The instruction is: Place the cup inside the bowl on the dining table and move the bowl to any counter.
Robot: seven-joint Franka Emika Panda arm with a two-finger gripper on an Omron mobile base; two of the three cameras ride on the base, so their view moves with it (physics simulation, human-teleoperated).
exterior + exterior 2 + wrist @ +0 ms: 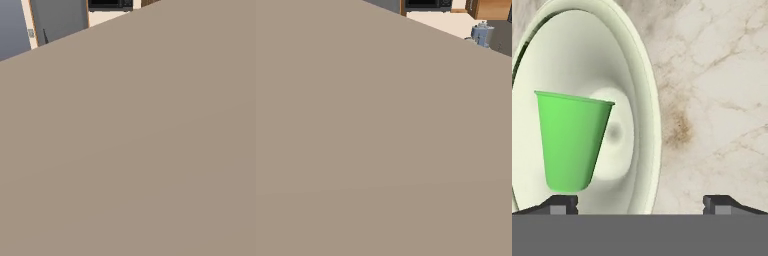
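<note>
A green cup [572, 145] sits inside a cream bowl [643, 90] at the left of the hand view, its wider mouth toward the top of the frame and its narrow base near the lower left. The bowl lies on pale marbled stone [717, 85] that covers the right half of the frame, with a brown stain just right of the bowl's rim. The gripper [641, 202] has its two dark tips spread wide at the bottom edge, one under the cup and one far to the right, holding nothing.

Judging by this, the cup is already in the bowl. The marbled stone looks like a counter, so the bowl may already be set down there, but that cannot be confirmed.

The bowl's left edge is cut off by the frame. In both base views a flat tan surface [130, 150] blocks nearly everything. A dark appliance [110, 5] shows at the top of the left base view, and a small bluish item [482, 34], too small to identify, sits at the upper right of the right base view
</note>
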